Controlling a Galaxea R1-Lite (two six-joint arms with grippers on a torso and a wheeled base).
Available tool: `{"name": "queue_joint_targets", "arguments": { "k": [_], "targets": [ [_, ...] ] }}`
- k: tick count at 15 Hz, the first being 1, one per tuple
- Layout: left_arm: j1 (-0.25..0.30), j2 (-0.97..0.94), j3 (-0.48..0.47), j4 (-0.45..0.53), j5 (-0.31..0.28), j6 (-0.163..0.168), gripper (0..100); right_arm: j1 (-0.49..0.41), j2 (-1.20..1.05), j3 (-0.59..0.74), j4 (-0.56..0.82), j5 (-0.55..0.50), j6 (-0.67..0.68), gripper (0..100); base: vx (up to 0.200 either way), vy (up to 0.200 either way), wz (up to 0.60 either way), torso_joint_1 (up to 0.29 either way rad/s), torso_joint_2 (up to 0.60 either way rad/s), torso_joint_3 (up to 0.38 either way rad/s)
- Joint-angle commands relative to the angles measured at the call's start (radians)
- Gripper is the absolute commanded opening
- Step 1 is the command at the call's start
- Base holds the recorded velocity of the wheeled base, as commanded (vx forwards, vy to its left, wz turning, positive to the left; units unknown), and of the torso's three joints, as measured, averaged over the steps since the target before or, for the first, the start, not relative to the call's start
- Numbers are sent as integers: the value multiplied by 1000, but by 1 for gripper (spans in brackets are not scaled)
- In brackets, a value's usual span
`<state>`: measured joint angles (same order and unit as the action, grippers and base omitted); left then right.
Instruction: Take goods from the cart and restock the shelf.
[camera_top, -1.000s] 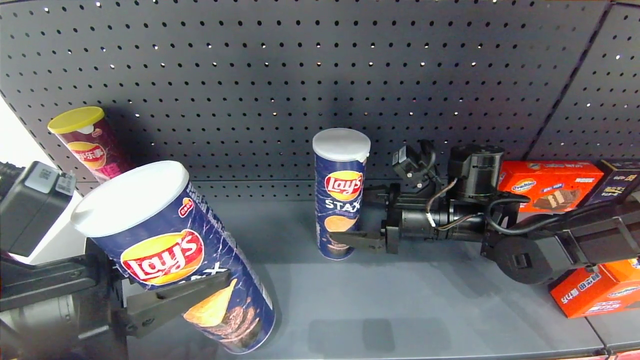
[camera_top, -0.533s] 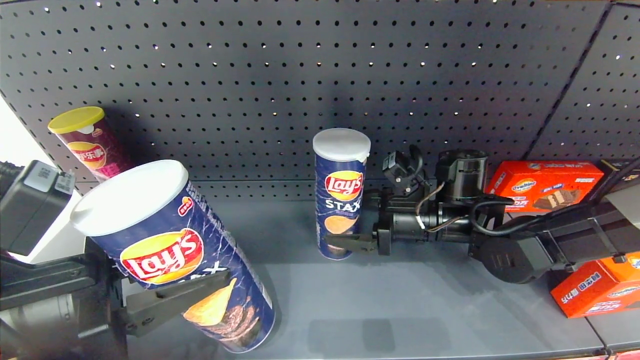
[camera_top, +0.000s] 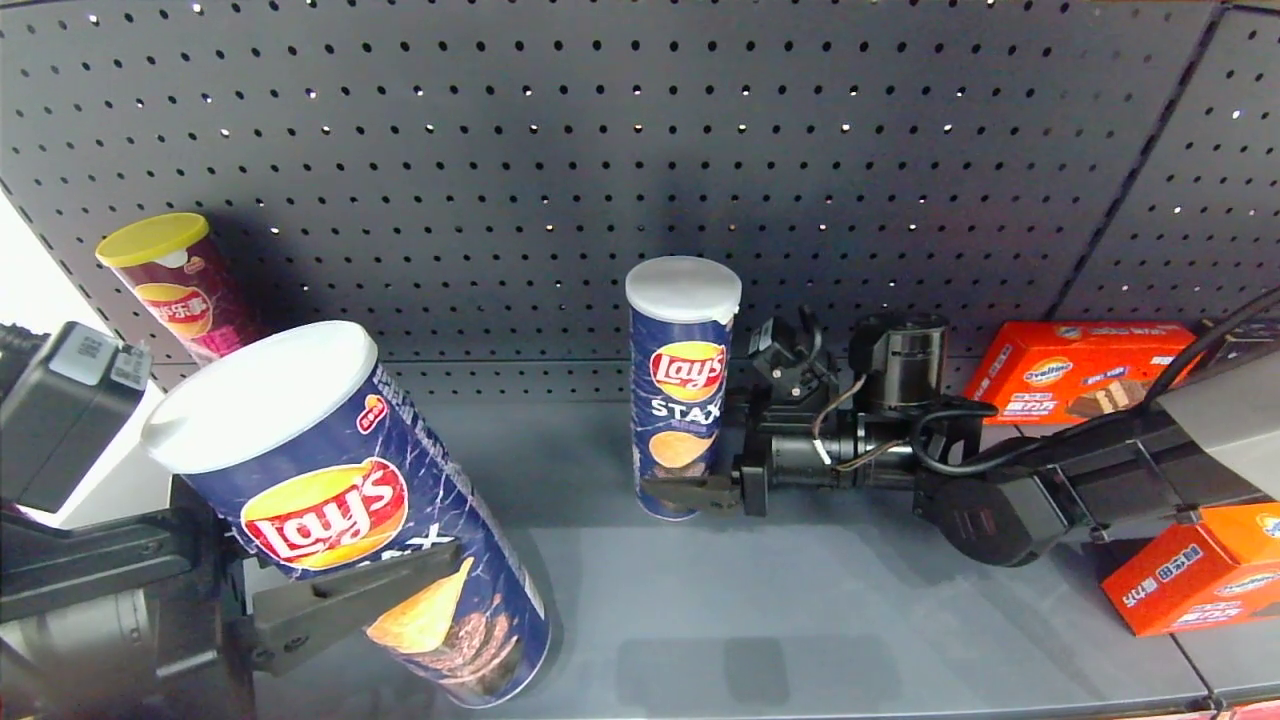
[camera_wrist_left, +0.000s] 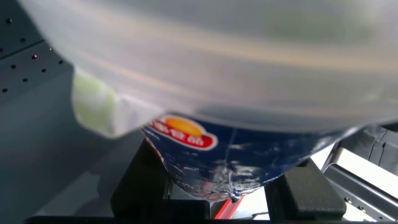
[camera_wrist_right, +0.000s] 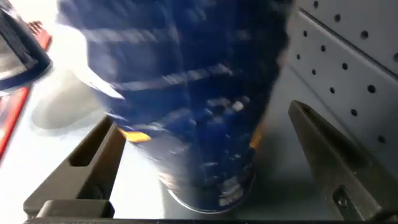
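Right gripper (camera_top: 690, 450): jaws spread wide either side of the standing blue can (camera_top: 683, 380). Wrist view shows gaps on both sides, so it isn't clamped. That can is upright mid-shelf (camera_top: 800, 620), near the back panel (camera_top: 600, 150); I'd call it placed. Left gripper (camera_top: 400, 560): jaws closed on a second blue can (camera_top: 320, 480), tilted, at the shelf's front left; can't tell if its base touches. Maroon can (camera_top: 180, 290) back left, orange boxes (camera_top: 1090, 370) right. One stocked, one left to set down.
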<state>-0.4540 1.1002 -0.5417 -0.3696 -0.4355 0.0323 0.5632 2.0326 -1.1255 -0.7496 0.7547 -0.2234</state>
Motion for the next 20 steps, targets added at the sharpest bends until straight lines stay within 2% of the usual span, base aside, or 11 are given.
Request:
{"name": "queue_joint_targets", "arguments": {
  "k": [1, 7, 9, 12, 13, 20],
  "targets": [
    [0, 1, 0, 0, 0, 0, 0, 1, 8, 0, 3, -3, -2, 0, 0, 0, 0, 0, 0, 0],
    [0, 0, 2, 0, 1, -2, 0, 1, -2, 9, 1, -11, -4, 0, 0, 0, 0, 0, 0, 0],
    [0, -2, 3, -2, 1, -14, 0, 7, -25, 27, 3, -61, -4, 0, 0, 0, 0, 0, 0, 0],
    [0, -5, 3, -3, 1, -19, 0, 43, -109, 99, 7, -106, -2, 0, 0, 0, 0, 0, 0, 0],
    [0, -6, 9, -3, 1, -28, 0, 66, -160, 161, 3, -158, -2, 0, 0, 0, 0, 0, 0, 0],
    [-2, -23, 17, -3, -9, -25, 0, 126, -348, 382, -17, -230, -4, 0, 0, 0, 0, 0, 0, 0]
  ]
}}
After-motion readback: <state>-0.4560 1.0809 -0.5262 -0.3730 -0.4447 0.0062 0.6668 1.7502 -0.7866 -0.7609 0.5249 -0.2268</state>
